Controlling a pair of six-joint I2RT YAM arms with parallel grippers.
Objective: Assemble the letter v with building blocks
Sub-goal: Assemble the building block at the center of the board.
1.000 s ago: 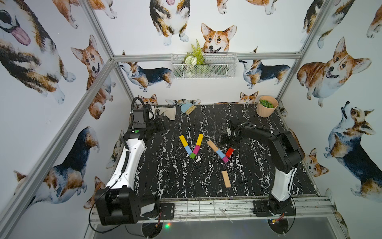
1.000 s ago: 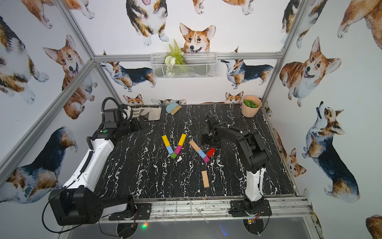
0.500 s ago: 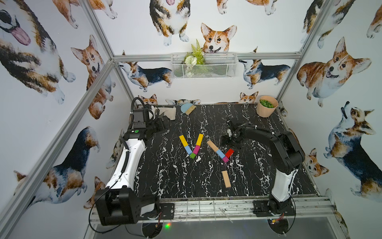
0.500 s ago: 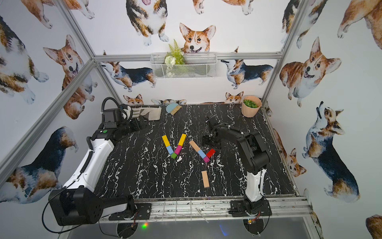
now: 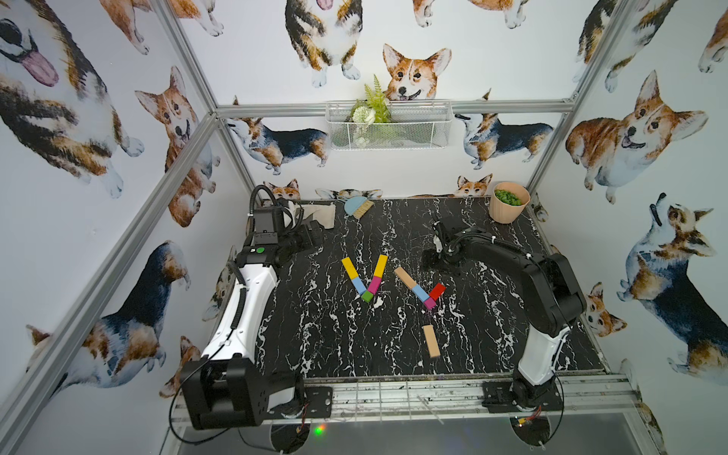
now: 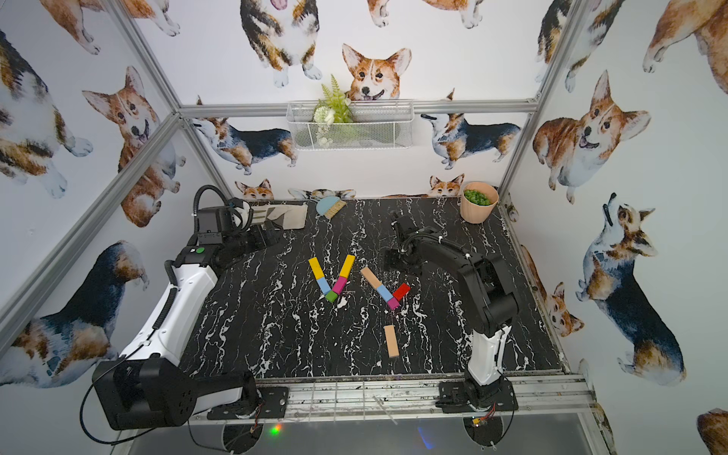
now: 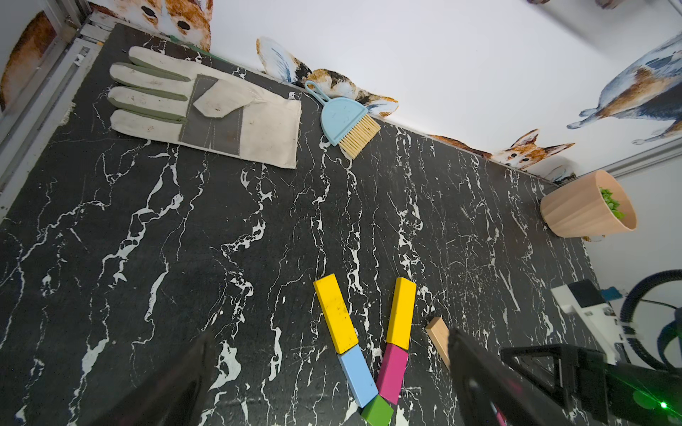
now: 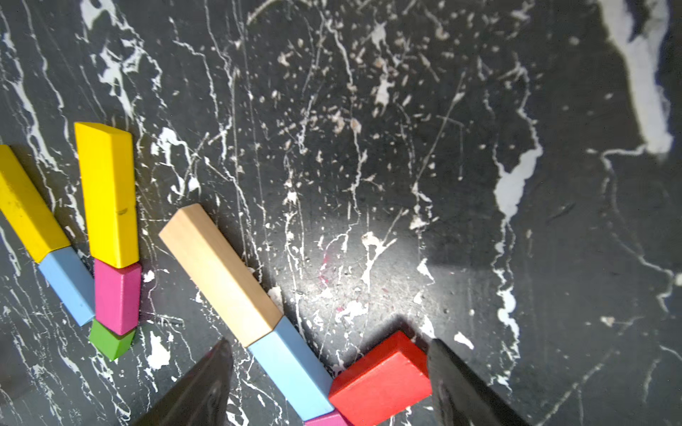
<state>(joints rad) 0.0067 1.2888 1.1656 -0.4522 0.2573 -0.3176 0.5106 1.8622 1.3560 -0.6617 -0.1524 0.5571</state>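
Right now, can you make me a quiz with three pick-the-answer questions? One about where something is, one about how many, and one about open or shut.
1. Where is the spare tan block?
A. in the pot
B. on the glove
C. alone on the table

2. How many yellow blocks are there?
A. two
B. one
C. four

3. How is the right gripper?
A. shut on a red block
B. open, holding nothing
C. shut on a brush

Answers:
1 C, it lies flat on the marble, touching no other block.
2 A, just two yellow bars show in both top views.
3 B, its fingers stand wide apart, clamping nothing.
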